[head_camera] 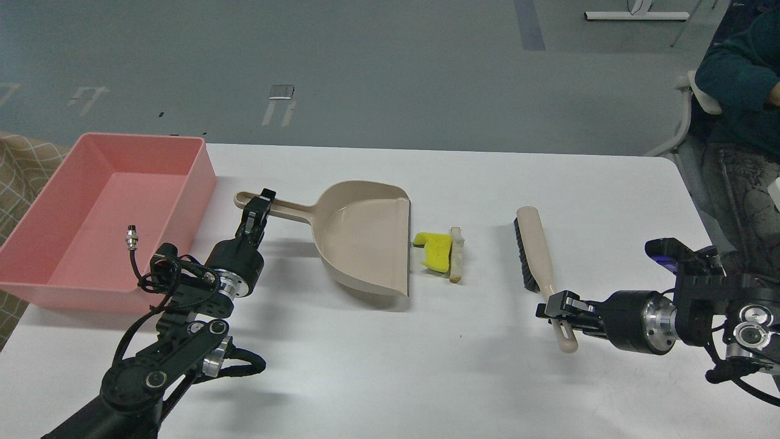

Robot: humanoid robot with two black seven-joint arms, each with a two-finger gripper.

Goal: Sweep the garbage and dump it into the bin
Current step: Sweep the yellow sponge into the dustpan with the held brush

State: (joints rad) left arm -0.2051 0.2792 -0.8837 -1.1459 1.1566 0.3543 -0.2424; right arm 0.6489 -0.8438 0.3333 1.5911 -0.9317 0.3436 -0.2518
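A beige dustpan [362, 238] lies on the white table, mouth to the right, handle to the left. My left gripper [259, 210] is shut on the dustpan's handle [286, 211]. The garbage lies just right of the pan's lip: a yellow sponge chunk [434, 251] and a pale crust strip [454, 254] touching it. A beige brush [536, 256] with black bristles lies further right. My right gripper [557, 308] is shut on the brush's handle near its lower end. The pink bin [103, 213] stands at the far left and looks empty.
The white table [426, 366] runs to a rounded right edge. A seated person [740, 97] and a chair are at the far right. A patterned cloth surface [18, 171] shows left of the bin. Grey floor lies beyond the table.
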